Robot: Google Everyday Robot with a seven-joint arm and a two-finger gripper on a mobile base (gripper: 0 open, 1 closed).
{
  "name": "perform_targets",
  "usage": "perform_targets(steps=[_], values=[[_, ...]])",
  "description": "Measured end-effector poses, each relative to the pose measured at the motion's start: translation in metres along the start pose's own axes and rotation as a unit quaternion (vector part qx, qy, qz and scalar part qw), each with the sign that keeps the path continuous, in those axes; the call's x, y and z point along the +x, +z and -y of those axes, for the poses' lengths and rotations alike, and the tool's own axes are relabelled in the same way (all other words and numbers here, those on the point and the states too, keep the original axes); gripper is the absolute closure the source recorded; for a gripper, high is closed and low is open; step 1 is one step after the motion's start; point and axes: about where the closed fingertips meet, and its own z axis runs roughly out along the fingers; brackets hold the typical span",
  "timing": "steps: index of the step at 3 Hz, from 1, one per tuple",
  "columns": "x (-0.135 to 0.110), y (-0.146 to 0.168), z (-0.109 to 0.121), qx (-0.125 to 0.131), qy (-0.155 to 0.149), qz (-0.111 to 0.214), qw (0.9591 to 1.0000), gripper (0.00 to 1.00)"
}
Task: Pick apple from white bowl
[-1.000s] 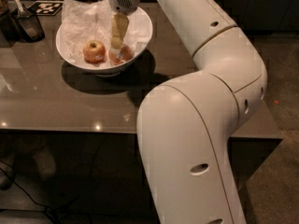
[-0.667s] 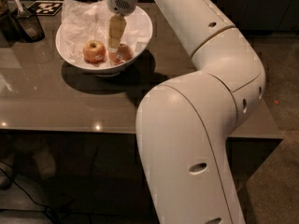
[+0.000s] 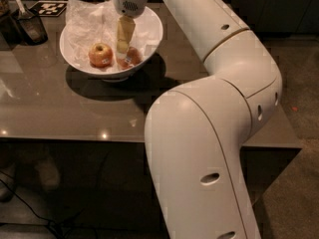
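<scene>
- The robot's white arm (image 3: 209,133) fills the right side of the view. It rises in front of the counter's near edge, bends over the right edge and reaches back toward the far left corner.
- The counter (image 3: 60,108) is grey and glossy, with small light glints along its near edge.
- The white bowl (image 3: 152,34) stands on the counter toward the far left corner, close to the far edge.
- Crumpled pale wrapping (image 3: 89,19) lies in the far-left part of the bowl and sticks up over its rim.
- A dark container (image 3: 31,28) with a utensil in it stands by the left edge, apart from the bowl.
- The end effector (image 3: 122,50) points down at a slant into the bowl, its tip right at the apple. I cannot tell whether it is open, closed or gripping.
- A yellower apple (image 3: 100,55) with a stem dimple sits left of the tip.
- The apple (image 3: 132,58), reddish, lies on the bowl's bottom, partly hidden behind the end effector.
- A black-and-white marker tag (image 3: 48,8) lies flat at the far edge.
</scene>
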Motion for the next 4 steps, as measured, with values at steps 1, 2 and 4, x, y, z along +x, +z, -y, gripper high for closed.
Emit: perform_targets(steps=[1,2,4], values=[[0.002,0.009,-0.001,-0.009,0.001,0.0,1.0,0.0],[0.005,0.022,-0.004,-0.022,0.0,0.002,0.9998,0.0],[0.013,0.034,-0.005,-0.033,0.006,0.005,0.9994,0.0]])
